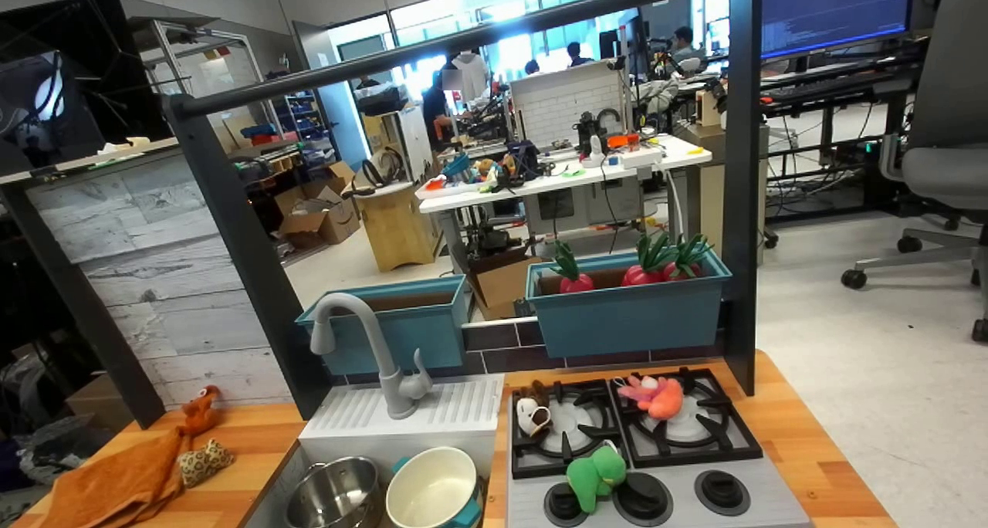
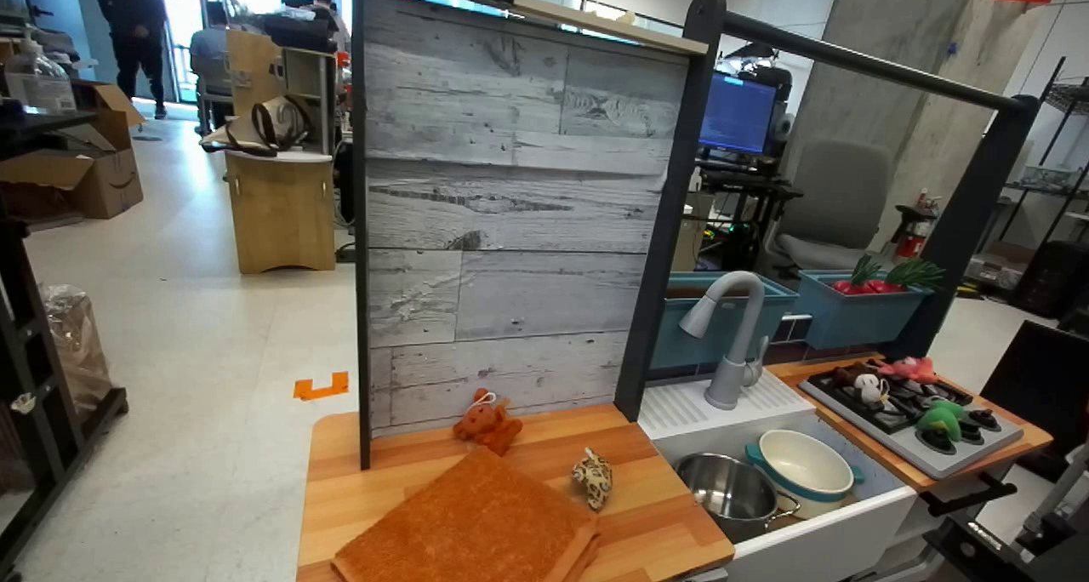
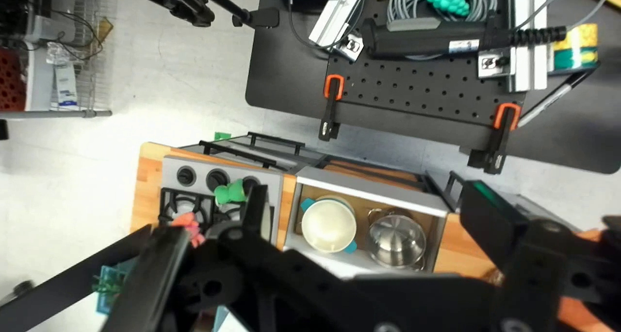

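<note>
Wooden bench point(image 3: 449, 249): sink point(image 3: 373, 192) held cream pot point(image 3: 329, 226), with steel pot point(image 3: 397, 240) at its wrist-view three o'clock; claw point(image 3: 369, 203) stood empty, spread wide.

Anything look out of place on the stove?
Yes: a pink toy and a brown-and-white toy lie on the burner grates, and a green toy by the knobs. That looks odd: grates normally hold cookware.
</note>
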